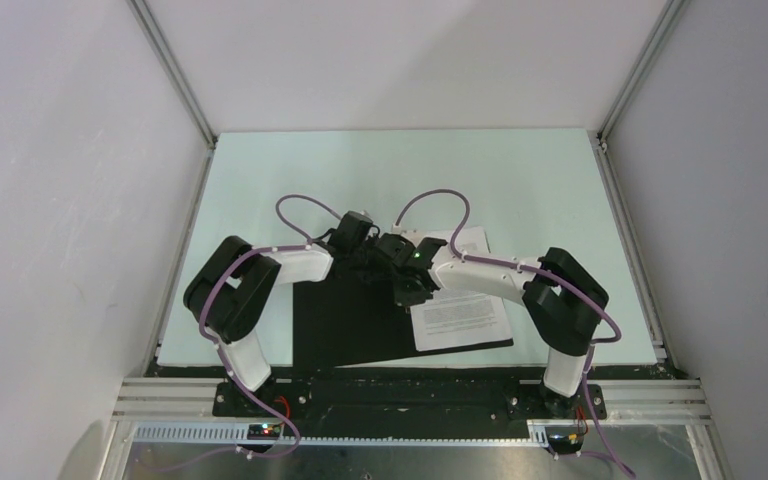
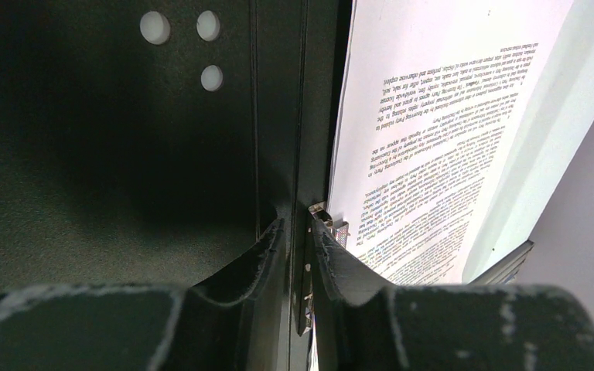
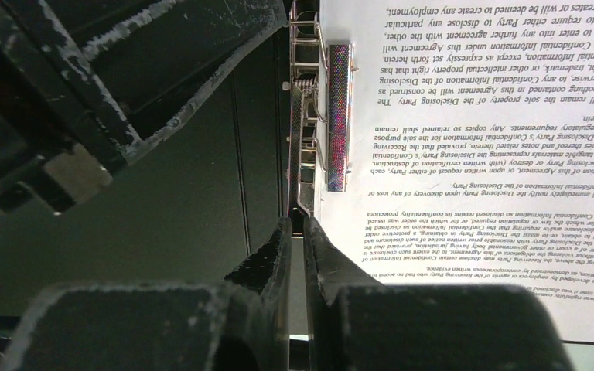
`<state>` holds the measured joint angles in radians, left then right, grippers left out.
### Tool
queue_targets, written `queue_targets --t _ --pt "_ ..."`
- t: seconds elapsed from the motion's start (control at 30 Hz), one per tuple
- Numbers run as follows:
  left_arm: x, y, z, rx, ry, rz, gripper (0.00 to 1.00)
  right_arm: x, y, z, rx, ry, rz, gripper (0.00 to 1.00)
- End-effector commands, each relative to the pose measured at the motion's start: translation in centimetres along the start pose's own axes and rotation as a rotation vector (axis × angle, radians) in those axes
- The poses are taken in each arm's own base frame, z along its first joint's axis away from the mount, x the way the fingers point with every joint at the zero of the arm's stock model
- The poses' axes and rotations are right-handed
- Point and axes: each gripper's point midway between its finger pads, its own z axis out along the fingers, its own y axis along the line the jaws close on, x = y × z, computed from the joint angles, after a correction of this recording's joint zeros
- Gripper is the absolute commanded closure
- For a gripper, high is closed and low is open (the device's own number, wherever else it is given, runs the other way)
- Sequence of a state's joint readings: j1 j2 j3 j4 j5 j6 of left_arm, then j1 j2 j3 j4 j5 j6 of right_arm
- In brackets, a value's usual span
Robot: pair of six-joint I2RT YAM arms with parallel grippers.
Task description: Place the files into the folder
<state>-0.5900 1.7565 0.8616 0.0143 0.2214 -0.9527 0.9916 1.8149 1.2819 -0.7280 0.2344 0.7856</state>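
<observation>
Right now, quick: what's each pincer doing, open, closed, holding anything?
Left pincer: slightly open, beside the metal clip, not holding it.
Right pincer: closed just short of the clip, nothing visible between its fingers.

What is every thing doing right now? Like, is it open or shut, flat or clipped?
folder: open, lying flat, black inside facing up.
files: flat on the folder's right half, print facing up.
metal clip: its bar lies over the files' edge by the spine.
left fingers: nearly closed, at the spine.
right fingers: nearly closed, next to the clip.
</observation>
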Motion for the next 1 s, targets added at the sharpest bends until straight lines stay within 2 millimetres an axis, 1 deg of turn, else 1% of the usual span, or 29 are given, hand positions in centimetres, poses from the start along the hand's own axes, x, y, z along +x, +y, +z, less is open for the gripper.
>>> queue_targets --t 0.0,0.4,0.87,0.97 --pt "-0.1 0.8 0.2 -0.014 -0.007 -0.018 0.76 2.4 -2.4 2.0 0.102 0.062 -0.016 0.96" --pt "-0.1 0.9 0.2 -0.016 -0.006 -0.018 0.76 4.1 -3.6 4.0 0.148 0.104 -0.025 0.96" --pt "0.1 0.9 0.3 -0.014 -0.004 -0.022 0.76 5.2 -3.9 5.6 0.173 0.143 -0.035 0.96" --pt "0.2 1.1 0.4 -0.015 -0.001 -0.026 0.76 5.2 -3.6 5.7 0.161 0.143 -0.031 0.97"
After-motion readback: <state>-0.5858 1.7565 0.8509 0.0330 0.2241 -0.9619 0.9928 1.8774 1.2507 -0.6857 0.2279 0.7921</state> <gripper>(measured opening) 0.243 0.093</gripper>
